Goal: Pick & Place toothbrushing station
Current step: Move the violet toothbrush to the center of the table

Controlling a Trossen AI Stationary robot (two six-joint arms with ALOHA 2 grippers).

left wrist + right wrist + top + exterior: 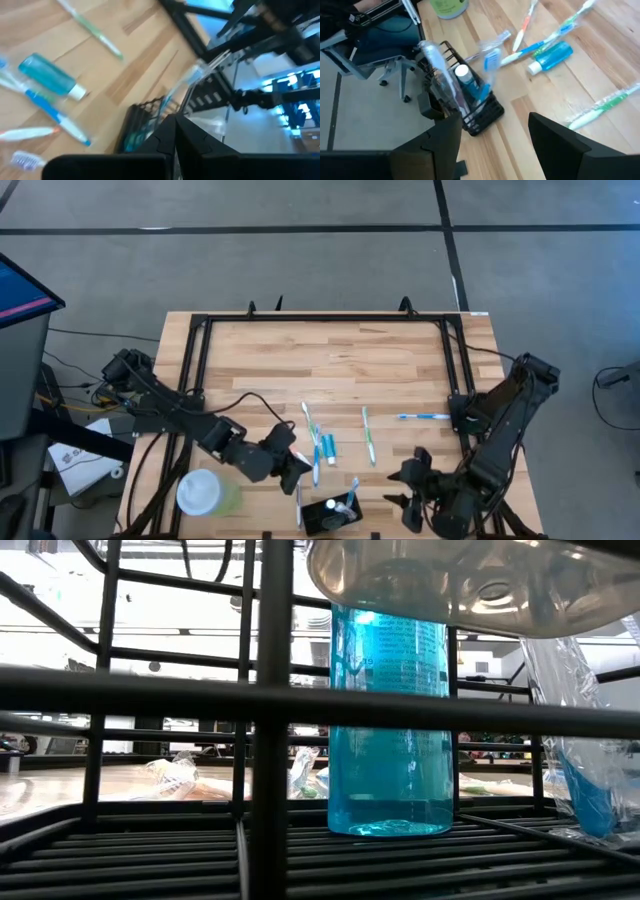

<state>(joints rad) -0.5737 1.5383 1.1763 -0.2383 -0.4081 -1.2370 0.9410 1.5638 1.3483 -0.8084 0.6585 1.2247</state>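
The black wire holder [330, 518] stands at the table's near edge with a wrapped toothbrush [440, 65] and a teal tube [470, 82] upright in it. In the low view its bars [270, 720] and a blue tube [390, 730] fill the picture. Loose toothbrushes [316, 450], a teal tube [328, 448], a green toothbrush [368, 435] and a blue one [425, 417] lie flat on the wood. My left gripper [298, 470] hovers shut just left of the holder, nothing showing between its fingers [175, 125]. My right gripper [405, 485] hangs open to the holder's right, above the table, with nothing in it [492, 122].
A pale green cup with a white lid [205, 492] stands near the front left corner, close in front of my left arm. A black frame [325, 320] runs along the table's far edge and down both sides. Bare wood lies in the middle and far part of the table.
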